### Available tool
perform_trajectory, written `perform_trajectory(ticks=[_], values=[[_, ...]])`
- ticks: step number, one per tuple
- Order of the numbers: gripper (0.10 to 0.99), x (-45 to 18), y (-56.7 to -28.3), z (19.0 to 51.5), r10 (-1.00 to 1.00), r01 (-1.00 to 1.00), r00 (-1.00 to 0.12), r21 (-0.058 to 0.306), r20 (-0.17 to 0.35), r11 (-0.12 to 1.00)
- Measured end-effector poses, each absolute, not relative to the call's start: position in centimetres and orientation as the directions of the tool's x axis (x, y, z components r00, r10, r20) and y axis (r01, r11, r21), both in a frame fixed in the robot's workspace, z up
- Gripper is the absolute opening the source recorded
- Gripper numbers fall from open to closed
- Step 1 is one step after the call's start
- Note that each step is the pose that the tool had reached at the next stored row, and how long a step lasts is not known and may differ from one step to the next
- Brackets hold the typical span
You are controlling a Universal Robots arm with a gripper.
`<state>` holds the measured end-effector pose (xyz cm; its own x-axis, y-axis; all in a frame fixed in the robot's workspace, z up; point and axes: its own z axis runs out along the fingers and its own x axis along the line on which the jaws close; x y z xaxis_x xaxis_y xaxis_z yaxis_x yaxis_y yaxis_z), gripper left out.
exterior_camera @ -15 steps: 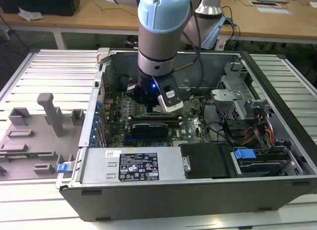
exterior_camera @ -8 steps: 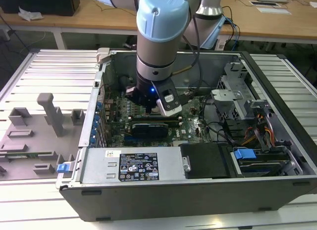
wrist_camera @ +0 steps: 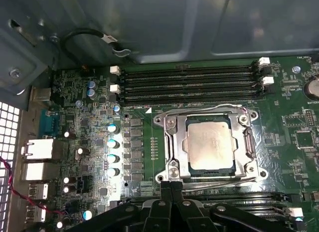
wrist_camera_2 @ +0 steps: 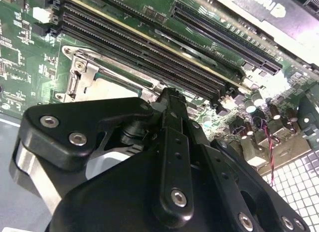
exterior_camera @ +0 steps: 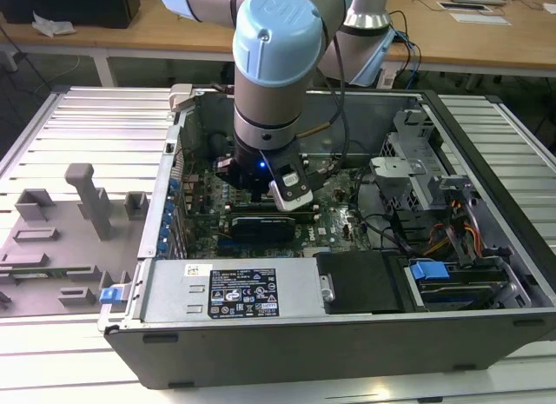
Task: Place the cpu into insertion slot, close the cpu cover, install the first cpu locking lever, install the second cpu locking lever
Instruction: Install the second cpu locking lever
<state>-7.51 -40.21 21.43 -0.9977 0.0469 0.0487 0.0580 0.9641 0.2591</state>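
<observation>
Cpu (wrist_camera: 210, 144) sits flat in the slot (wrist_camera: 249, 144) on the green board (wrist_camera: 149, 92), centre-right in the first wrist view, cover (wrist_camera: 185, 164) shut over it, sides square to the memory slots (wrist_camera: 189, 82). Gripper (wrist_camera: 171, 188) fingertips pressed together at bottom centre, gripping nothing. Second wrist view: gripper (wrist_camera_2: 169, 100) body w/ fingers closed, cover (wrist_camera_2: 82, 77) partly hidden behind. Exterior view: arm (exterior_camera: 274, 65) reaches down into the open pc case (exterior_camera: 287, 334), mid-frame.

Cpu (wrist_camera: 210, 143) seated in the insertion slot (wrist_camera: 175, 142), cpu cover (wrist_camera: 246, 144) down around it, end effector (wrist_camera: 171, 188) fingertips together just beside
</observation>
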Motion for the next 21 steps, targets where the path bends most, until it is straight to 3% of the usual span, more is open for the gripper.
perform_trajectory(ticks=[21], values=[[0.106, -8.3, -39.8, 19.8, 0.046, 0.058, -0.998, 0.274, 0.049, 0.96]])
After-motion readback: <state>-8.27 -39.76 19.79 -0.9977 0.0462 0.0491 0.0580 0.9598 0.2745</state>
